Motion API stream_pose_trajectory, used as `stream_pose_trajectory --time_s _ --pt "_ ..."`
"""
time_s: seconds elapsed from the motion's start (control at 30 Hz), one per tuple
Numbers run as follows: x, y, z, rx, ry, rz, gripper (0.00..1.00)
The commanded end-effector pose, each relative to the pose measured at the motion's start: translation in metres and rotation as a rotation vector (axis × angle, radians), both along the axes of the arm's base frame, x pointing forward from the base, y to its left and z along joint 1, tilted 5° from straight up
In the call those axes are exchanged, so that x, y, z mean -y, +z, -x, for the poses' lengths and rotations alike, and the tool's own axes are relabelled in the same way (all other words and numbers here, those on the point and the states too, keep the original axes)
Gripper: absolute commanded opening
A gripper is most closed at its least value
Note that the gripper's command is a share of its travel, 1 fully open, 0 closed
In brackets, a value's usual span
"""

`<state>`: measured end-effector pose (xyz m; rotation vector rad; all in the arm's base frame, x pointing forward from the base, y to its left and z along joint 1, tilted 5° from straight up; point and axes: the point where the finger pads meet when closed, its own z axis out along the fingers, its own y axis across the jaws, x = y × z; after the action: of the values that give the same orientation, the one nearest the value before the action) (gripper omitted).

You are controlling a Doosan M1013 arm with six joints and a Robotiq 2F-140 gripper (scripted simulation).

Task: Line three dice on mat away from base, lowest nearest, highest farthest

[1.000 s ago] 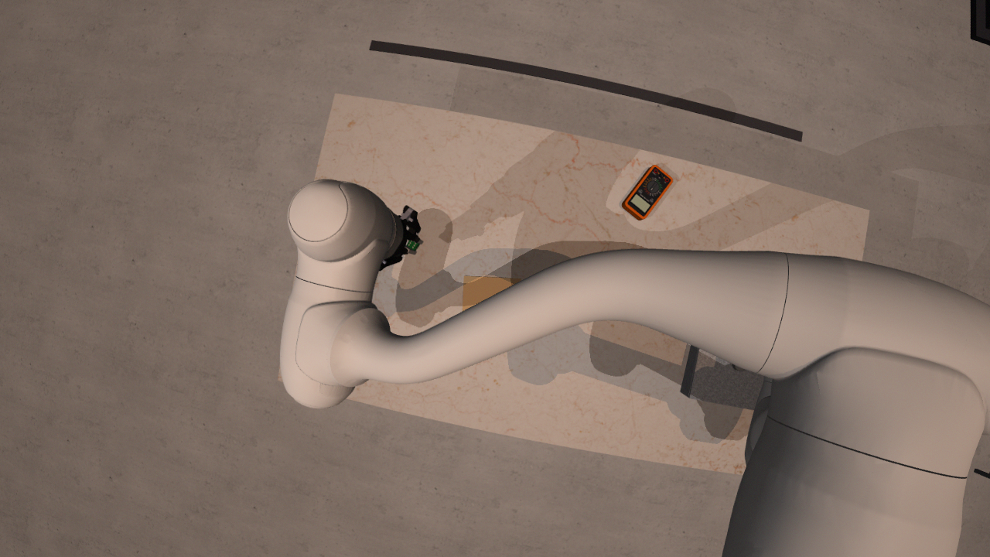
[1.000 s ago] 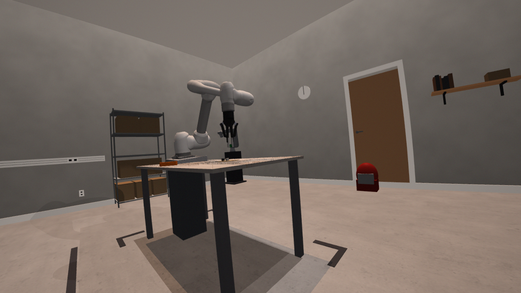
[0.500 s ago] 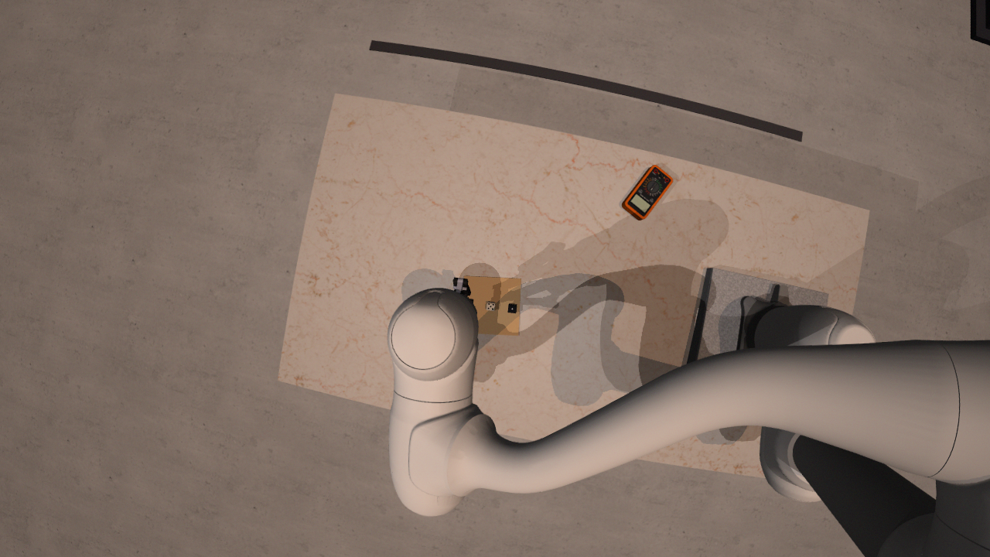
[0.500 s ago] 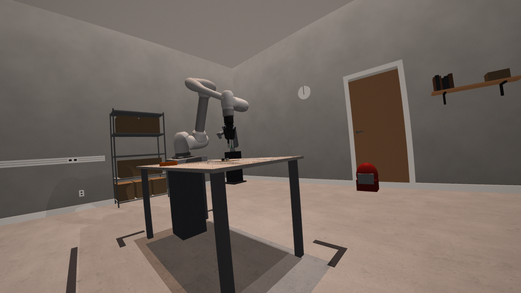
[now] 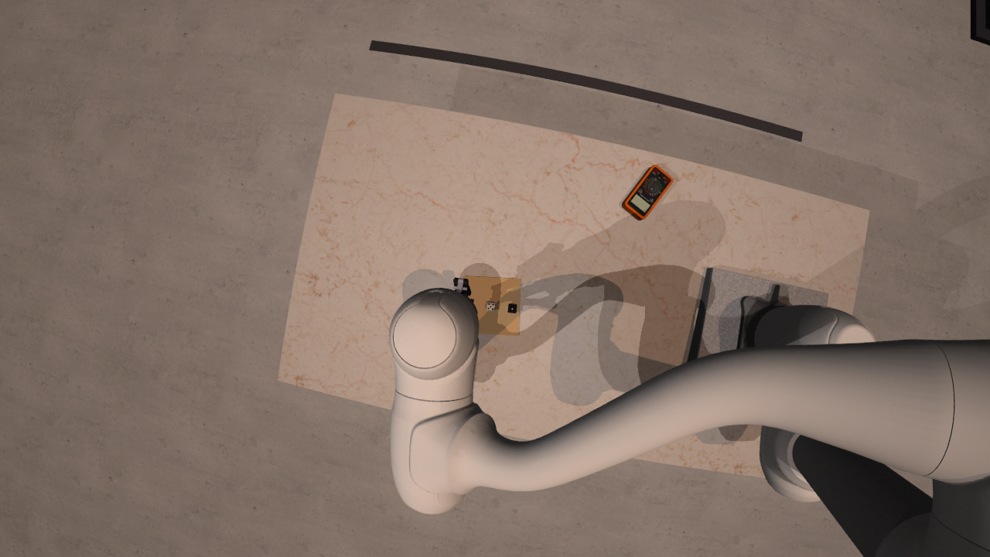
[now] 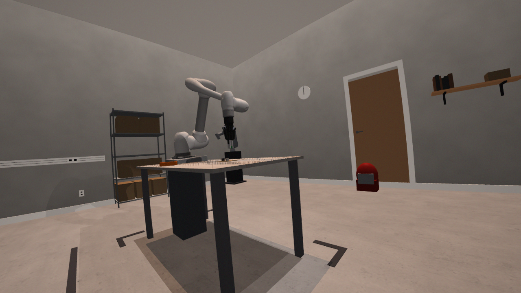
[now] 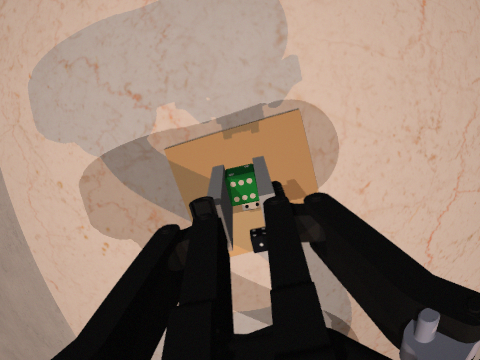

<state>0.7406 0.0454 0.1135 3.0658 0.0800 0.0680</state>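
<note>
"What have you got?"

"My claw (image 5: 462, 285) (image 6: 230, 143) (image 7: 242, 179) is clamped on the green die (image 6: 231, 147) (image 7: 243, 190), six upward, above the mat (image 5: 503, 287) (image 7: 280, 135). The white die (image 5: 490, 305) (image 7: 251, 205) and the black die (image 5: 512, 308) (image 7: 259, 241) sit on the mat, apart. Black, showing one, is nearer my base (image 5: 782, 326) (image 6: 181, 143); white looks like a five."

"So where does green belong?"

"Beyond white, I judge, with its centre on the line running out from my base through the other two. I should square it over that spot, leave a gap from white and keep the whole underside inside the mat's far edge."

"And letting go?"

"Straight down, slowly, kept level, until it sits flat. Then I'd part my fingers evenly and rise straight up. Releasing high could tumble the six away; drifting towards white could nudge it out of line."

"Count everything for me."

"Three dice: one clamped, two on the mat. One mat, one claw with two fingers, and one multimeter (image 5: 646, 192) (image 6: 168, 163), well away from the dice. One die left to place, by my reckoning."
</note>
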Motion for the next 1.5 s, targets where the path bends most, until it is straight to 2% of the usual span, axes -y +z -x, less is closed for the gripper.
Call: stream_pose_trajectory --time_s 0.0,0.3,0.37,0.57,0.73,1.47 --pt "0.0 -0.005 -0.001 0.001 0.0 0.0 0.18" --pt "0.003 -0.044 -0.003 0.001 0.0 0.0 0.18" --pt "0.003 -0.044 -0.003 0.001 0.0 0.0 0.18" --pt "0.004 -0.071 -0.004 0.001 0.0 0.0 0.18" --pt "0.005 -0.085 -0.005 0.001 0.0 0.0 0.18" --pt "0.006 -0.09 -0.005 0.001 0.0 0.0 0.18"
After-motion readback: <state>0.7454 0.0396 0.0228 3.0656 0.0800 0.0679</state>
